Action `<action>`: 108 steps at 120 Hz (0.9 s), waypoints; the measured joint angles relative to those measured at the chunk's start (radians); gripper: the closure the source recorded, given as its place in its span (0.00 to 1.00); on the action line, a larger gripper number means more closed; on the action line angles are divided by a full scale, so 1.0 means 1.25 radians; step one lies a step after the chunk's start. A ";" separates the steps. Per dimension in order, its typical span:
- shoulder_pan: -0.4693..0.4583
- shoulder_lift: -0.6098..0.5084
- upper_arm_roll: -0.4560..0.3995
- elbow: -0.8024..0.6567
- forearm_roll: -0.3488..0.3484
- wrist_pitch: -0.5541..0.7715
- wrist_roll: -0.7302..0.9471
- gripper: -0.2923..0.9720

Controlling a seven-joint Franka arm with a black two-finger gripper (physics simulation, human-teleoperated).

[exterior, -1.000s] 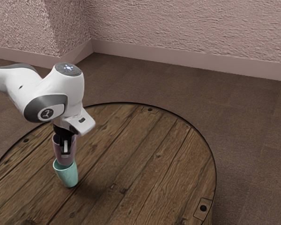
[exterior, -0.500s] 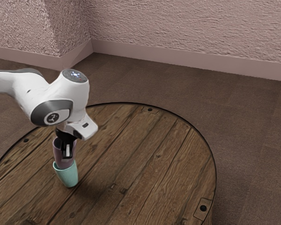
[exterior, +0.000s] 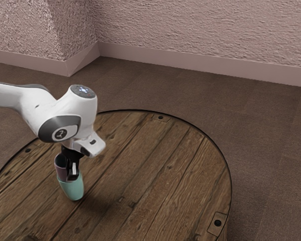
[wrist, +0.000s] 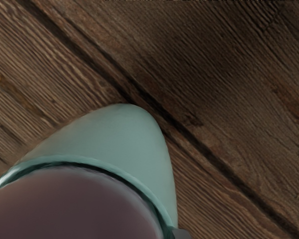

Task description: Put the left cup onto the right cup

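My pincer [exterior: 71, 169], nearly closed, pinches the mauve cup [exterior: 61, 168] by its wall, lower left of the exterior view.
Its base is hidden inside the teal cup [exterior: 72, 188], and my pincer covers part of its rim.

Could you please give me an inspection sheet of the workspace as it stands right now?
Surface: round wooden table, dark planks, metal fittings near its edge.
Job's things: mauve cup sits nested upright in the teal cup, which stands on the table toward the exterior view's left.
Clutter: nothing seen.
Grippers: gripper comes down from above, shut on the mauve cup's wall.
Cables: nothing seen.
Surroundings: brown carpet floor, pink textured walls with a baseboard.
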 joint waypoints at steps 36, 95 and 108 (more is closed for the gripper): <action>-0.005 -0.027 0.000 0.004 -0.009 -0.002 0.001 0.34; -0.015 -0.069 0.000 0.050 -0.012 -0.026 0.006 0.24; -0.016 -0.080 0.000 0.066 -0.024 -0.038 0.010 0.24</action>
